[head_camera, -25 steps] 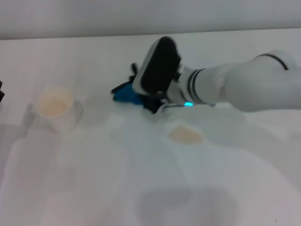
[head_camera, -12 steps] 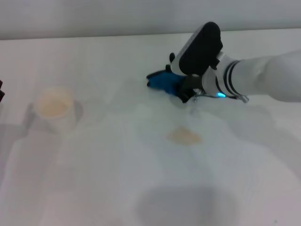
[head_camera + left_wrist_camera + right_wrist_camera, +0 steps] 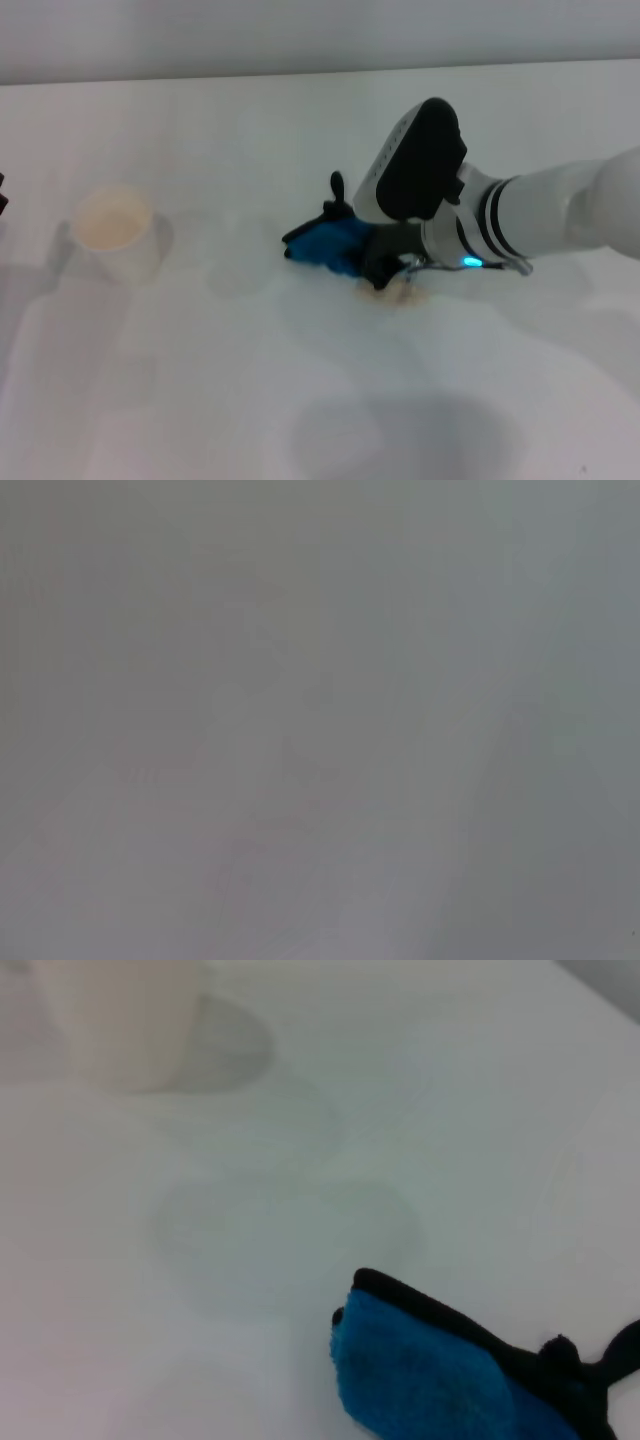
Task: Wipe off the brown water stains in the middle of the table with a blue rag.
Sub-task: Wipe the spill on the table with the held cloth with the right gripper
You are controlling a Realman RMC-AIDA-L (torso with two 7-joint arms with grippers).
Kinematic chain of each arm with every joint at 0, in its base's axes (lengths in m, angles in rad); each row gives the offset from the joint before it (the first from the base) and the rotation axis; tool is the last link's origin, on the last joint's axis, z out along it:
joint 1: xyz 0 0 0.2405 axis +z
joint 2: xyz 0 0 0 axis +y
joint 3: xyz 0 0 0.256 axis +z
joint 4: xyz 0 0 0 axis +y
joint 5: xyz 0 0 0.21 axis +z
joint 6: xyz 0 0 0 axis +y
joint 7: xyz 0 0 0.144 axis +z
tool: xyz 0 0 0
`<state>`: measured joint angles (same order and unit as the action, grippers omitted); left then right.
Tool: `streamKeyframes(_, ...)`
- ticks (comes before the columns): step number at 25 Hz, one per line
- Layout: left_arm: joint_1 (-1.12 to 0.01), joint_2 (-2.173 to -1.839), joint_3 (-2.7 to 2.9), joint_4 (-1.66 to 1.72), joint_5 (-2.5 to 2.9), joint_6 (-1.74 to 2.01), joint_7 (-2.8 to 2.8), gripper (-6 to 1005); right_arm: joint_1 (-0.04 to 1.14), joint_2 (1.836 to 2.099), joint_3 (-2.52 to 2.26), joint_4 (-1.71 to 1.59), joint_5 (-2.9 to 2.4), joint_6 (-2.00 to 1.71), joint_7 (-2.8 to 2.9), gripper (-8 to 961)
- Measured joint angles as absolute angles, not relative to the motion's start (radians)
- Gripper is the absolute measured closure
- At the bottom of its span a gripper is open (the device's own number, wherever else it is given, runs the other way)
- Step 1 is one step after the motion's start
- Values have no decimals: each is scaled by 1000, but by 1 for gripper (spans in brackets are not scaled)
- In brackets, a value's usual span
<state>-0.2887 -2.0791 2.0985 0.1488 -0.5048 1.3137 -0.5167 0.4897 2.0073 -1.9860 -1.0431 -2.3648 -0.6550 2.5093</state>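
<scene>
One blue rag, one brown stain, one paper cup, one white table

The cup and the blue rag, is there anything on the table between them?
No. In the head view, only bare white table lies between the paper cup and the blue rag.

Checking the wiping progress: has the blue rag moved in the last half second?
Yes. The blue rag, carried by the right claw, came down toward the robot and slightly left, from beyond the brown water stain onto its edge.
</scene>
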Motion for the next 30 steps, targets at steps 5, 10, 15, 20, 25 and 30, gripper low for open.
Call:
streamKeyframes(5, -288, -2076, 2098, 146, -505, 1314, -517, 159, 442, 2008, -1995, -1130, -2363, -741, 2506, 860)
streamKeyframes(10, -287, -2075, 2097, 140, -505, 1315, -517, 159, 423, 2008, -1994, -1184, -2362, -824, 2505, 860)
streamKeyframes(15, -290, -2075, 2095, 140, -505, 1314, -517, 158, 406, 2009, -1953, -1192, -2373, -848, 2505, 859)
streamKeyframes(20, -296, -2073, 2095, 139, -505, 1312, -517, 159, 406, 2003, -1855, -1151, -2440, -829, 2505, 859)
streamKeyframes(25, -289, -2072, 2093, 139, -505, 1312, -517, 159, 400, 1995, -1779, -1140, -2491, -839, 2504, 859)
streamKeyframes(30, -289, -2072, 2092, 138, -505, 1311, -517, 159, 365, 1995, -1781, -1211, -2491, -904, 2503, 859)
